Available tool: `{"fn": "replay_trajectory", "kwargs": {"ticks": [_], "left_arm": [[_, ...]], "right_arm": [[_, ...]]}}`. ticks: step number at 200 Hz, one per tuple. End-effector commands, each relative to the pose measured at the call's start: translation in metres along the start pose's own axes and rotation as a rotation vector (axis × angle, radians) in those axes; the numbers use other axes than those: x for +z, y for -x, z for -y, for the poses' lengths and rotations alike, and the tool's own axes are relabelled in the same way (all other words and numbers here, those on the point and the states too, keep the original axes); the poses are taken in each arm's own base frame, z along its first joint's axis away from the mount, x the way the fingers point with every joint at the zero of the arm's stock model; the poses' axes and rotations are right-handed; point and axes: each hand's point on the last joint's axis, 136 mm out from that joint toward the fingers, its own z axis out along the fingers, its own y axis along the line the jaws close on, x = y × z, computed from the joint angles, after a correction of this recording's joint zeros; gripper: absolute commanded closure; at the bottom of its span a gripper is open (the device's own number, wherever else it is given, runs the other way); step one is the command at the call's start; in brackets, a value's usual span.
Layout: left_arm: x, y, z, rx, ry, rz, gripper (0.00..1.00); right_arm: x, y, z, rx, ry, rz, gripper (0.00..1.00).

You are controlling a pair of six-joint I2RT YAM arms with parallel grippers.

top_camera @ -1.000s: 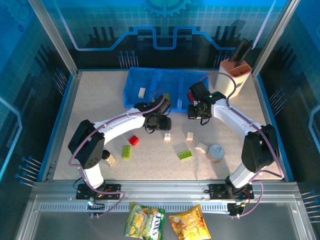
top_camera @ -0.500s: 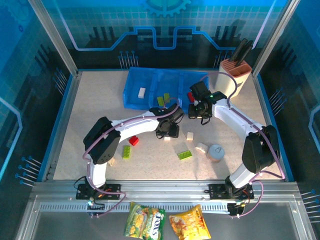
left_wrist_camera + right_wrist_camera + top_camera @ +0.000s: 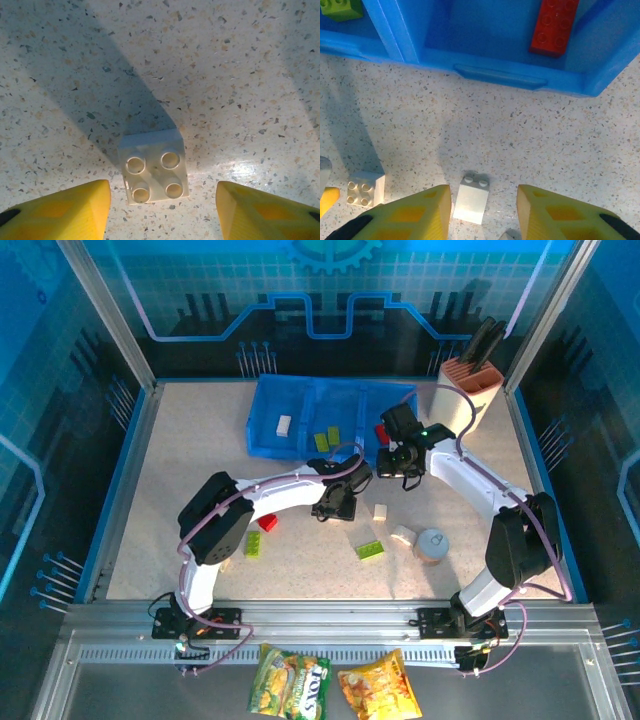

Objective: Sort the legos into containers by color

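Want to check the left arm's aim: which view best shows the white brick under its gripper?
Left wrist: the white brick lies large and centred, four studs up, between the fingers of the open left gripper. Right wrist catches it small at the lower-left edge. In top external the gripper sits over it.

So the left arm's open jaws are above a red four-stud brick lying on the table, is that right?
No. The four-stud brick below the left arm's open jaws is white, not red; the left wrist view shows it lying on the table.

Beige knife block (image 3: 468,380) far right, grey tin can (image 3: 433,545) on speckled table (image 3: 180,450), green packet (image 3: 289,680) beside yellow packet (image 3: 378,692), perhaps snacks
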Motion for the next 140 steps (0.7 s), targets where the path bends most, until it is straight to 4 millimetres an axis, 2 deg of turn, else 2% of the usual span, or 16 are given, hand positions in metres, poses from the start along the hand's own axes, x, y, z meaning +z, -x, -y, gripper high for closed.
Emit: {"fn": "replay_trajectory", "kwargs": {"ticks": [1, 73, 140], "left_arm": [[0.008, -0.007, -0.002, 0.001, 0.033, -0.025, 0.43], [0.018, -0.010, -0.005, 0.017, 0.048, -0.034, 0.48], [0.018, -0.009, -0.005, 0.029, 0.051, -0.029, 0.56]], "right_arm": [[-0.006, 0.000, 0.005, 0.013, 0.005, 0.007, 0.60], [-0.007, -0.004, 0.006, 0.017, 0.005, 0.003, 0.61], [-0.008, -0.005, 0.008, 0.024, -0.003, -0.002, 0.62]]}}
